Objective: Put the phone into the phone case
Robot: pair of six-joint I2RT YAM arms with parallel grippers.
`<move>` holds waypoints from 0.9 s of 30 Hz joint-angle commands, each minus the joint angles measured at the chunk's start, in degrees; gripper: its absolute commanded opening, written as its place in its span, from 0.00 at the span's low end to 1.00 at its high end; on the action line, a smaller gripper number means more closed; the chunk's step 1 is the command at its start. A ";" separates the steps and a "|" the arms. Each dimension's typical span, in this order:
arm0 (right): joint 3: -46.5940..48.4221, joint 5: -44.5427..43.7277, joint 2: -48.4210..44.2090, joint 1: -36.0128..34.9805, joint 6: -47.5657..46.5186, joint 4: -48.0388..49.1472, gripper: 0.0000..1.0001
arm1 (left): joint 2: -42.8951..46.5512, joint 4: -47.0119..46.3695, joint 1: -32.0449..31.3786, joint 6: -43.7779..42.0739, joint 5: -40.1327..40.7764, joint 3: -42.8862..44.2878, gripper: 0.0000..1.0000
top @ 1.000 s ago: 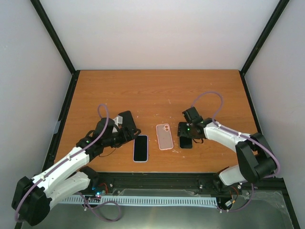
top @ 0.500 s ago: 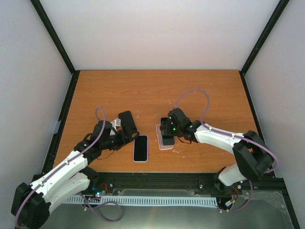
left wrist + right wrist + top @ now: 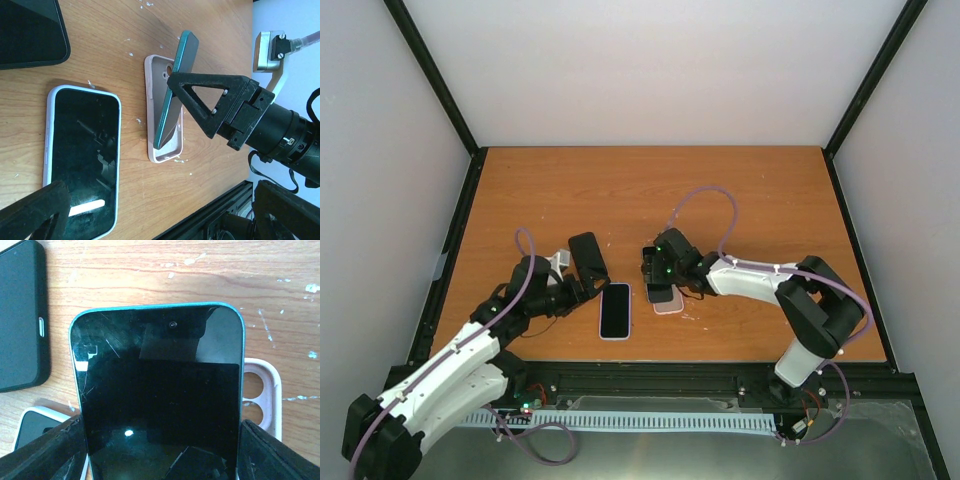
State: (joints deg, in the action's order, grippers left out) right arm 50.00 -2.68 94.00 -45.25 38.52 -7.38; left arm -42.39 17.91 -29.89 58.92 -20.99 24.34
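Note:
The phone (image 3: 175, 85), teal-edged with a dark screen, is tilted steeply above the pink phone case (image 3: 165, 158). My right gripper (image 3: 657, 272) is shut on the phone's sides; the screen (image 3: 160, 390) fills the right wrist view between the two fingers. The case (image 3: 670, 304) lies flat on the wooden table, and its camera cut-outs (image 3: 260, 390) peek out past the phone's right edge. Left of the case my left gripper (image 3: 582, 289) hangs open, with nothing in it.
A white-cased phone (image 3: 615, 310) lies screen up just left of the case, below the left gripper. A black phone (image 3: 588, 258) lies beyond it. White crumbs dot the table (image 3: 650, 190). A black rail (image 3: 660, 372) runs along the near edge.
The right gripper carried the phone leftwards from the table right of the case to over the case. The left arm shifted slightly.

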 commanded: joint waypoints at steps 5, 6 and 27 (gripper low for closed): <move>-2.62 -4.41 -0.63 -1.68 0.40 0.44 0.65 | 1.89 1.40 0.35 0.18 0.62 -0.28 0.99; -2.95 -4.59 -0.80 -1.68 0.41 0.06 0.65 | 1.78 1.45 0.36 0.04 0.67 -0.12 1.00; -10.13 -3.50 -4.53 -2.02 11.50 -1.20 0.79 | -4.12 -1.32 0.35 -0.27 -0.59 0.99 0.99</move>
State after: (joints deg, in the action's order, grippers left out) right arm 41.47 -6.79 90.30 -46.61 44.51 -4.40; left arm -45.56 17.85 -29.89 58.92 -21.06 23.88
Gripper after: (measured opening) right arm 0.764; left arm 0.995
